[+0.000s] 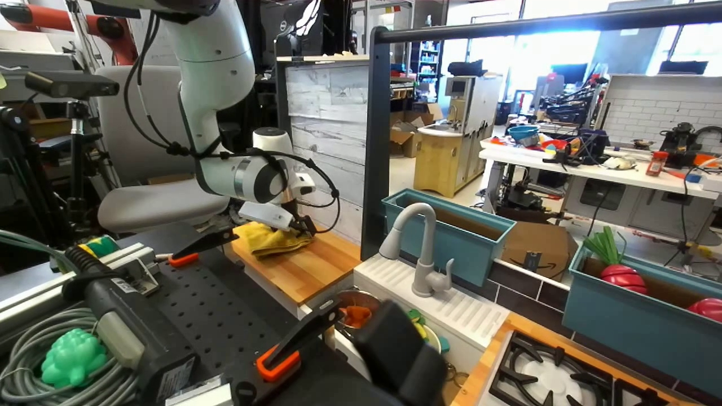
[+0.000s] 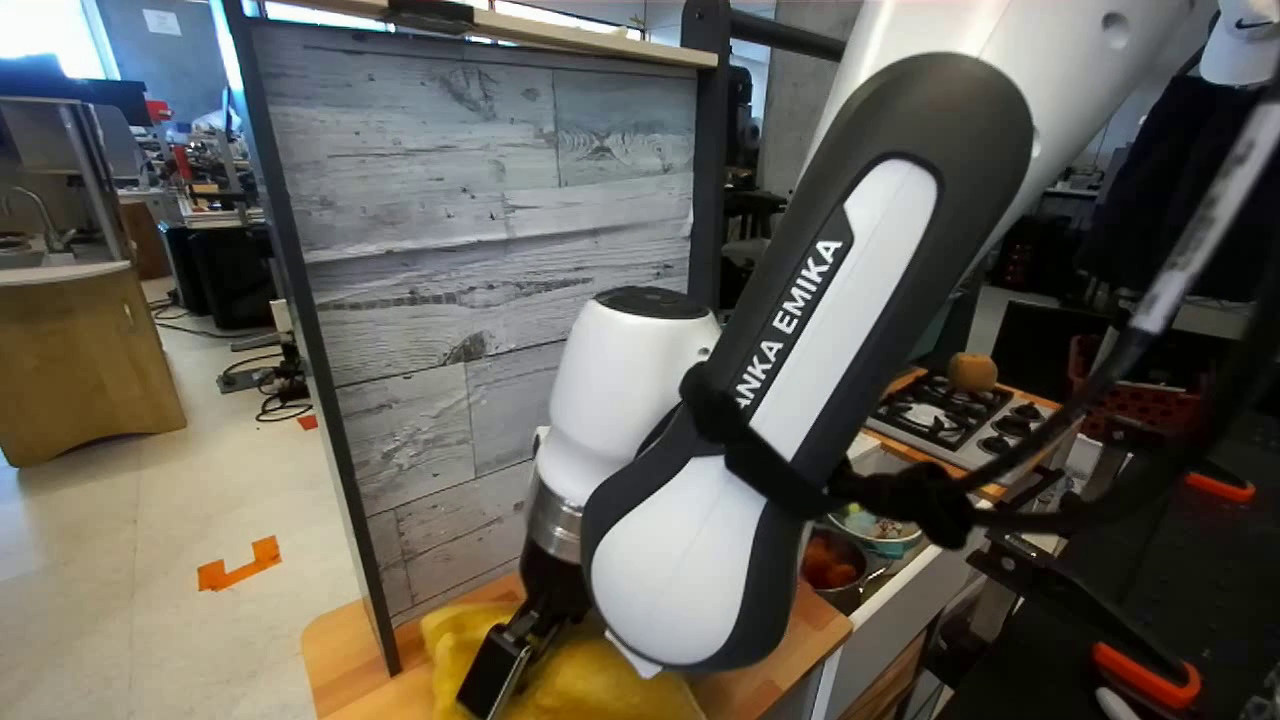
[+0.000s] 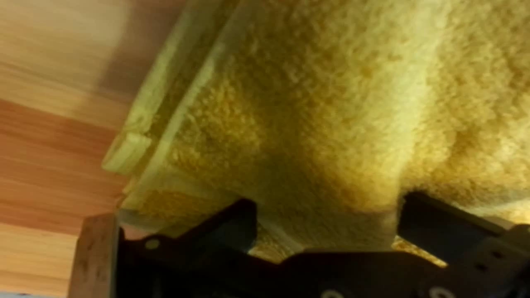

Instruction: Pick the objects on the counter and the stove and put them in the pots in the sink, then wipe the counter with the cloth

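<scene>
Bright yellow, soft fuzzy cloth (image 1: 276, 239) lies rumpled on the light-brown rectangular wooden counter (image 1: 316, 273), centre of the frame in an exterior view. Black two-fingered metal gripper (image 3: 327, 219) is right down at it: in the wrist view, bottom centre, the fingers stand wide apart with yellow folds between, nothing pinched. Step in hand, by judgement: wiping the counter, pushing the cloth along with the open gripper. Caveat: a brown roundish item (image 2: 972, 372) sits on or just behind the black-and-white gas stove (image 2: 925, 412), right side of an exterior view, so picking may be unfinished. Next move likely calls for carrying on with a low, flat sweep. Edges: grey wood-plank panel (image 1: 333, 141) stands along the counter's far side; black-and-orange plastic clamp (image 1: 184, 260) near its left edge, frame left; grey arched faucet (image 1: 426, 262) past its right end, frame centre. Room: counter wood shows right of the cloth, so sweeping that way looks easiest. Thin black cable (image 1: 335, 193) dangles near the panel, could snag.
</scene>
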Controlling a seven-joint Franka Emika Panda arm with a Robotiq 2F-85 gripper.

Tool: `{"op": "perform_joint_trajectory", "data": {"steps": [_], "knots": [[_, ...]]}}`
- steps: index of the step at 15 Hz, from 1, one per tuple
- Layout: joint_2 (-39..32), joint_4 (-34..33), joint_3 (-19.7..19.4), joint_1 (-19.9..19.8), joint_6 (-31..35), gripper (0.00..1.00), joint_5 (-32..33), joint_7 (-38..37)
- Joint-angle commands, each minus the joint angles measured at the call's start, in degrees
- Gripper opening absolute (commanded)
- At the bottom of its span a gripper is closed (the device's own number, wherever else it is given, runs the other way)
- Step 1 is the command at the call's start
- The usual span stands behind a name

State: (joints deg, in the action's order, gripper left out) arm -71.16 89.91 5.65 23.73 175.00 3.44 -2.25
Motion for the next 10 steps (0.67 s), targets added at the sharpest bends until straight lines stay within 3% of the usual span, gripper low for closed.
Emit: {"op": "perform_joint_trajectory", "data": {"steps": [1, 4, 6, 10], "knots": [[1.99, 7.12, -1.76, -6.3, 3.93, 1.0, -2.2, -1.33], [2.48, 9.1, -0.91, -10.93, 5.26, 1.0, -1.43, 0.65], [1.32, 6.93, -0.48, -9.76, 4.23, 1.0, -0.22, 1.85], [0.01, 2.47, 4.19, -5.48, 0.39, 1.0, 0.2, 2.5]]}}
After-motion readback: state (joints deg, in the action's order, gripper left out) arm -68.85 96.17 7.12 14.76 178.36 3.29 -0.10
